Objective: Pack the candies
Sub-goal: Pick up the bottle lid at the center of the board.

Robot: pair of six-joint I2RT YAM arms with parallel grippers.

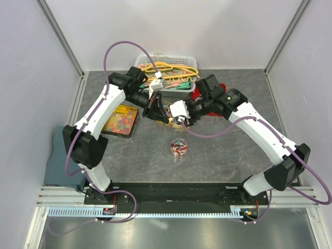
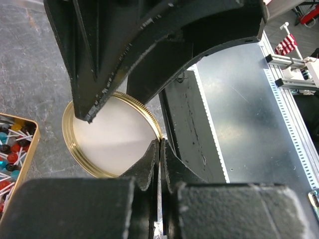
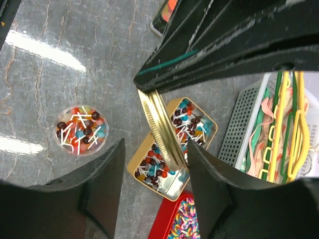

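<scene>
The candies are tiny red, blue and dark balls on white sticks. Some fill a clear round jar (image 1: 178, 148), also in the right wrist view (image 3: 79, 130). More lie in a gold tin (image 3: 144, 154) below the grippers. My left gripper (image 2: 160, 143) is shut on the rim of a round gold lid (image 2: 112, 137) and holds it in the air above the tin. My right gripper (image 3: 155, 144) is open around that lid (image 3: 160, 127), seen edge-on, with the lid close to its right finger (image 3: 209, 179). Both grippers meet mid-table (image 1: 165, 111).
A yellow tray (image 1: 136, 122) of coloured sweets lies at the left. A red tin (image 3: 164, 224) of swirl lollipops lies by the gold tin. A white basket (image 1: 140, 59) of hangers stands at the back. A grey block (image 1: 57, 163) sits left of the arm base.
</scene>
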